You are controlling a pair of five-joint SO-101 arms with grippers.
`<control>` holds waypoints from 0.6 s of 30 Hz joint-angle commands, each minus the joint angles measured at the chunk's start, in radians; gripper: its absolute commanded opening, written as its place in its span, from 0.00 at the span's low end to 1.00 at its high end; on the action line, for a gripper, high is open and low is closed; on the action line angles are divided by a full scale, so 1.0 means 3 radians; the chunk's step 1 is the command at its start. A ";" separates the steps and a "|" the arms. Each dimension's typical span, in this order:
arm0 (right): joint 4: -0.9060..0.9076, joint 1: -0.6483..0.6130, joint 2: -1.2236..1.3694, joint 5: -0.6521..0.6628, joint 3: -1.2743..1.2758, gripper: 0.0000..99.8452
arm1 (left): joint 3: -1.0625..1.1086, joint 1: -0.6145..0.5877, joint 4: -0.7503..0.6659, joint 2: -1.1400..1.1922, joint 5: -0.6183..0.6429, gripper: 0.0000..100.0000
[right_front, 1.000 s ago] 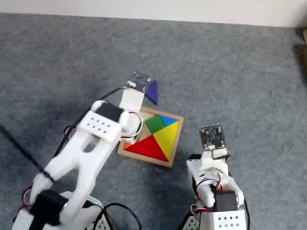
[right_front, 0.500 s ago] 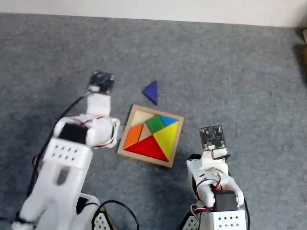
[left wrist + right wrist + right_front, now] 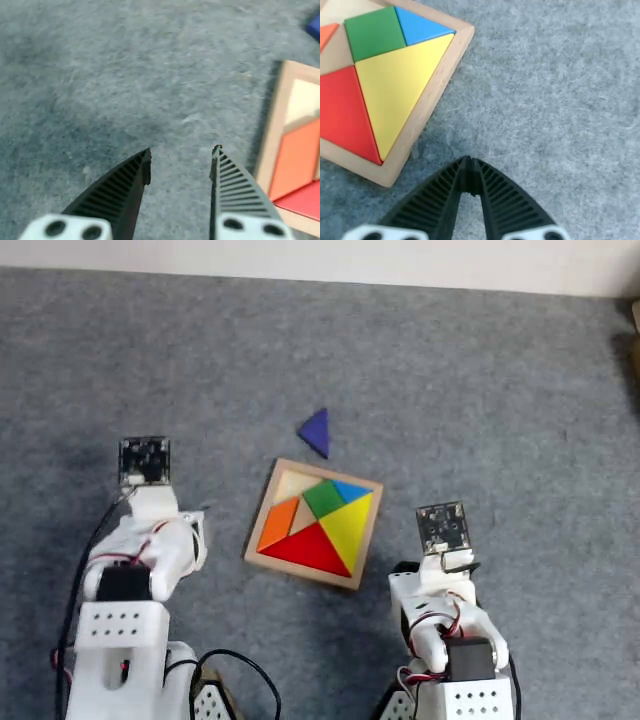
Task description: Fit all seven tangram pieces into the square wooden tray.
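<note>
blue triangle [image 3: 316,431]: likely light, rigid, thin; pinch opposite edges | left gripper [image 3: 181,149] parted, empty | right gripper [image 3: 470,161] closed, empty

Fixed high over the grey mat [image 3: 480,370], looking almost straight down from well away, with the left arm [image 3: 125,585] and right arm [image 3: 452,640] based at the near edge and the wooden tray [image 3: 371,535] near the middle. On the left arm's wrist, close above the mat, facing down and toward the far side past the left gripper [image 3: 181,150], catching the tray's left rim. On the right arm's wrist, likewise low and close behind the right gripper [image 3: 470,159], taking in the tray's right side. Shared across all three: the tray, including its red piece [image 3: 340,110].
</note>
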 commanded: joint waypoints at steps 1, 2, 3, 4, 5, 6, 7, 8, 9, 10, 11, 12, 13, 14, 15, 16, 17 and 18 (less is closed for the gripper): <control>0.0018 0.0018 -0.0028 -0.0020 0.0355 0.00 | 0.0217 -0.0095 -0.0199 -0.0320 -0.0015 0.20; 0.0018 0.0018 -0.0028 -0.0020 0.0355 0.00 | 0.0253 -0.0084 -0.0194 -0.0401 -0.0015 0.20; 0.0018 0.0018 -0.0028 -0.0020 0.0355 0.00 | 0.0289 -0.0079 -0.0194 -0.0468 -0.0015 0.20; 0.0018 0.0018 -0.0028 -0.0020 0.0355 0.00 | 0.0325 -0.0079 -0.0194 -0.0540 -0.0015 0.20; 0.0023 0.0018 -0.0008 -0.0020 0.0355 0.00 | 0.0355 -0.0079 -0.0194 -0.0606 -0.0015 0.20; 0.0049 0.0023 0.0003 -0.0015 0.0355 0.00 | 0.0381 -0.0079 -0.0194 -0.0678 -0.0015 0.20; 0.0136 0.0028 -0.0023 -0.0010 0.0355 0.00 | 0.0412 -0.0079 -0.0189 -0.0739 -0.0015 0.20; 0.0192 0.0023 -0.0028 -0.0010 0.0355 0.00 | 0.0442 -0.0079 -0.0189 -0.0806 -0.0015 0.20; 0.0222 0.0023 -0.0028 -0.0015 0.0355 0.00 | 0.0468 -0.0079 -0.0189 -0.0872 -0.0015 0.20; 0.0222 0.0023 -0.0028 -0.0010 0.0345 0.00 | 0.0499 -0.0079 -0.0189 -0.0928 -0.0015 0.20; 0.0222 0.0033 -0.0028 -0.0010 0.0330 0.00 | 0.0524 -0.0084 -0.0189 -0.0985 -0.0015 0.20; 0.0222 0.0054 -0.0033 -0.0010 0.0294 0.00 | 0.0550 -0.0090 -0.0189 -0.1041 -0.0015 0.20; 0.0187 0.0095 -0.0033 -0.0020 0.0207 0.00 | 0.0570 -0.0090 -0.0189 -0.1092 -0.0015 0.20; 0.0141 0.0125 -0.0033 -0.0026 0.0120 0.00 | 0.0591 -0.0095 -0.0189 -0.1143 -0.0015 0.20; 0.0105 0.0141 -0.0023 -0.0026 0.0038 0.00 | 0.0627 -0.0095 -0.0189 -0.1189 -0.0015 0.20; 0.0079 0.0166 -0.0003 -0.0026 -0.0064 0.00 | 0.0647 -0.0095 -0.0189 -0.1230 -0.0015 0.20; 0.0079 0.0187 -0.0003 -0.0026 -0.0192 0.00 | 0.0673 -0.0084 -0.0189 -0.1271 -0.0015 0.20; 0.0095 0.0197 0.0003 -0.0026 -0.0345 0.00 | 0.0693 -0.0079 -0.0189 -0.1302 -0.0015 0.20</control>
